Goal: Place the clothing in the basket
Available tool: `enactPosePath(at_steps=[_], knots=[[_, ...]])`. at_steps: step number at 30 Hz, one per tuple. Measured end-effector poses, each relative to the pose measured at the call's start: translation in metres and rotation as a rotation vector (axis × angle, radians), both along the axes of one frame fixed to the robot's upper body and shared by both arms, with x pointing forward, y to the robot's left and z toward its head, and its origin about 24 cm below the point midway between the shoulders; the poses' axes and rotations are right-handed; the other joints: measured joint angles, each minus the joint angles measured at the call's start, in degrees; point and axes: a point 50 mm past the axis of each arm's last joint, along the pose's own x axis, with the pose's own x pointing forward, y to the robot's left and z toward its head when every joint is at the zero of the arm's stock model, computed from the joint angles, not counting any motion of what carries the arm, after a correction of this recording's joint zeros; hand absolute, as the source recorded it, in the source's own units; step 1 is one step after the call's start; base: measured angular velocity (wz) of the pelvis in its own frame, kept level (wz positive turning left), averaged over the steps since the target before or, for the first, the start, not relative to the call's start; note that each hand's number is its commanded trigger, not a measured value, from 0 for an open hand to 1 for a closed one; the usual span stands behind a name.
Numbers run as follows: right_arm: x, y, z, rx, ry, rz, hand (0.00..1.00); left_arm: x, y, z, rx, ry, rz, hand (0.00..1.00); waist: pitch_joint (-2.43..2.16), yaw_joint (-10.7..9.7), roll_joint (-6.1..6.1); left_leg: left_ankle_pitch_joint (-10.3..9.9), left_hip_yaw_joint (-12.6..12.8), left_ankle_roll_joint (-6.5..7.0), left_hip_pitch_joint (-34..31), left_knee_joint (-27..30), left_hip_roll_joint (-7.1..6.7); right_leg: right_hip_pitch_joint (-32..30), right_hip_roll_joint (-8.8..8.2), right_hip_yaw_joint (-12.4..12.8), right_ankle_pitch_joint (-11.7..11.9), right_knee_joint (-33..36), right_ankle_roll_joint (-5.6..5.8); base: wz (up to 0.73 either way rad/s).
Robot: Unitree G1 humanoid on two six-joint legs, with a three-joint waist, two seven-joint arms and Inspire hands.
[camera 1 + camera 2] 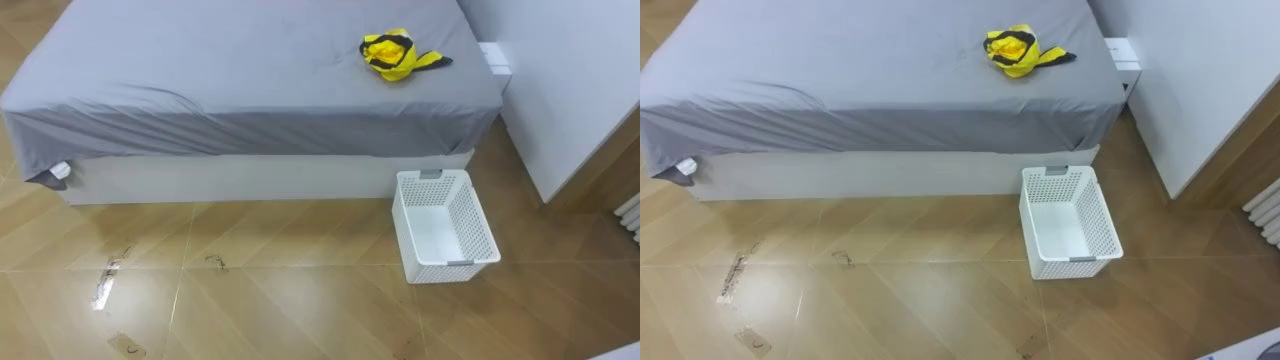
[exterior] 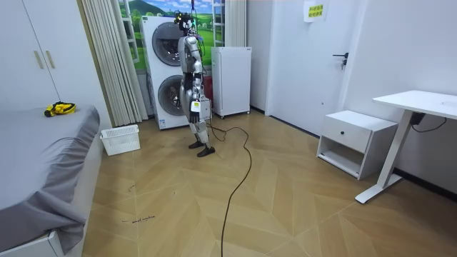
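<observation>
Clothes [image 1: 398, 53] are in neither hand; they lie as a crumpled yellow bundle with black straps on the bed [image 1: 250, 70], near its far right corner. In the room view the robot stands upright on the floor [image 1: 300, 300] in front of the stacked washing machines [image 2: 166, 71], well apart from the bed, with both arms hanging down along its body. Its left hand [image 2: 195, 107] hangs by the hip and its right hand [image 2: 187, 98] just ahead of the torso; whether either is open or clenched cannot be told. The bed carries a smooth grey sheet that drapes in soft folds over a plain white base. A basket [image 1: 482, 228] of white plastic stands upright on the floor just beside the bed's base, below the bundle: rectangular, with perforated lattice walls, small grey handles at its short ends and nothing inside. The floor is glossy wood laid in a slanted plank pattern.
</observation>
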Motion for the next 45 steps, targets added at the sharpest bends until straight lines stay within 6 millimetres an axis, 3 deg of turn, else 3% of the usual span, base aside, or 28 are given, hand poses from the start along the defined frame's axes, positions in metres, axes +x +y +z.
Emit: enactPosePath(at_steps=[22, 27, 30, 32, 33, 35, 36, 38, 39, 40, 41, 42, 43, 44, 45], knots=[[-0.001, 0.000, 0.000, 0.000, -0.004, -0.002, 0.00, 0.002, -0.001, -0.001, -0.004, 0.003, 0.002, 0.00, -0.21, 0.0, 0.43, 0.0, 0.1, 0.00, -0.3, 0.0, 0.00, -0.2, 0.01, -0.1, 0.0, 0.0, 0.00, 0.00], [0.002, -0.001, 0.000, -0.003, -0.009, 0.003, 0.00, 0.002, 0.000, -0.001, -0.002, 0.003, 0.000, 0.00, -0.24, 0.2, 0.58, -0.4, 1.5, -0.20, -0.8, 0.6, 0.38, -1.0, 0.31, -0.1, -0.6, 0.9, -0.21, -0.03], [0.007, -0.002, 0.001, 0.000, -0.018, 0.003, 0.00, 0.003, 0.003, 0.000, 0.009, -0.002, 0.001, 0.00, -0.23, 0.3, 0.90, -4.0, 2.2, -0.55, -3.7, 6.6, 1.98, -3.9, 1.02, -0.5, -3.4, 5.7, -0.74, -0.12], [0.008, -0.002, 0.001, 0.007, -0.023, -0.009, 0.00, 0.004, 0.006, 0.001, 0.015, -0.007, 0.012, 0.00, -0.20, 0.3, 0.87, -6.1, 2.9, -1.63, -8.4, 17.3, 2.97, -4.9, 1.16, -1.5, -5.7, 8.7, -1.75, 0.00], [0.007, -0.002, 0.001, 0.008, -0.021, -0.015, 0.00, 0.004, 0.007, 0.002, 0.018, -0.011, 0.024, 0.00, -0.20, 0.3, 0.83, -6.1, 3.4, -1.64, -9.8, 20.6, 3.31, -4.8, 1.10, -1.4, -6.0, 9.1, -1.98, 0.00], [0.006, -0.007, 0.002, 0.000, -0.015, 0.001, 0.00, -0.001, 0.008, 0.003, 0.023, -0.014, 0.045, 0.00, 0.23, 0.1, 1.49, -4.7, 3.2, -1.51, -15.6, 34.7, 5.80, -2.9, 1.80, -0.7, -6.8, 9.3, -2.85, 0.00], [0.006, -0.006, 0.002, 0.001, -0.011, 0.010, 0.00, -0.003, 0.008, 0.002, 0.020, -0.011, 0.051, 0.00, 0.12, 0.1, 1.42, -4.4, 2.9, -1.32, -17.2, 37.2, 5.96, -2.2, 1.86, 0.0, -7.4, 9.5, -2.97, 0.13], [0.006, -0.007, 0.002, -0.003, -0.011, 0.014, 0.00, -0.004, 0.006, 0.002, 0.011, -0.010, 0.060, 0.00, -0.08, 0.0, 0.02, -4.9, 2.4, -0.20, -23.7, 32.8, 2.73, -1.8, 0.04, 0.3, -9.6, 11.1, -2.95, 0.15], [0.007, -0.008, 0.002, -0.004, -0.012, 0.018, 0.00, -0.005, 0.005, 0.001, 0.010, -0.008, 0.058, 0.00, -0.06, 0.1, -0.17, -4.5, 2.4, -0.55, -25.5, 30.3, 1.89, -1.9, -0.43, 0.4, -10.0, 11.1, -2.85, 0.00], [0.008, -0.008, 0.002, -0.005, -0.014, 0.019, 0.00, -0.006, 0.004, 0.001, 0.007, -0.003, 0.058, 0.00, -0.04, 0.7, -0.30, -2.6, 2.1, -1.65, -28.7, 23.4, 0.85, -1.4, -1.17, 0.6, -10.8, 11.0, -2.63, -0.24], [0.008, -0.009, 0.002, -0.009, -0.009, 0.027, 0.00, -0.009, 0.005, 0.001, 0.008, 0.001, 0.062, 0.00, 0.03, 1.9, -0.28, 1.2, 1.7, -2.05, -30.8, 15.6, 0.96, -0.5, -1.54, 1.1, -11.7, 10.8, -2.53, -0.35], [0.007, -0.009, 0.002, -0.009, -0.003, 0.034, 0.00, -0.011, 0.005, 0.001, 0.009, 0.006, 0.066, 0.00, 0.07, 2.4, -0.46, 3.2, 1.8, -2.13, -31.5, 13.1, 1.09, 0.2, -1.98, 1.3, -12.3, 10.7, -2.43, -0.48], [0.006, -0.008, 0.002, -0.008, 0.011, 0.048, 0.00, -0.016, 0.005, 0.001, 0.010, 0.018, 0.069, 0.00, 0.28, 2.9, -0.37, 6.6, 1.8, -2.01, -32.3, 9.0, 1.46, 2.3, -2.45, 2.1, -13.2, 9.6, -1.70, -0.39], [0.007, -0.008, 0.002, -0.007, 0.015, 0.053, 0.00, -0.017, 0.005, 0.001, 0.008, 0.020, 0.069, 0.00, 0.30, 3.1, -0.69, 10.8, 2.2, -1.54, -32.9, 7.7, 1.65, 3.8, -3.13, 2.9, -14.2, 8.7, -0.97, -0.34], [0.008, -0.008, 0.002, -0.005, 0.015, 0.057, 0.00, -0.017, 0.004, 0.001, 0.006, 0.019, 0.068, 0.00, 0.24, 3.3, -1.15, 13.1, 3.0, -0.89, -33.1, 8.0, 1.40, 4.4, -3.85, 3.3, -14.8, 8.4, -0.66, -0.14]])
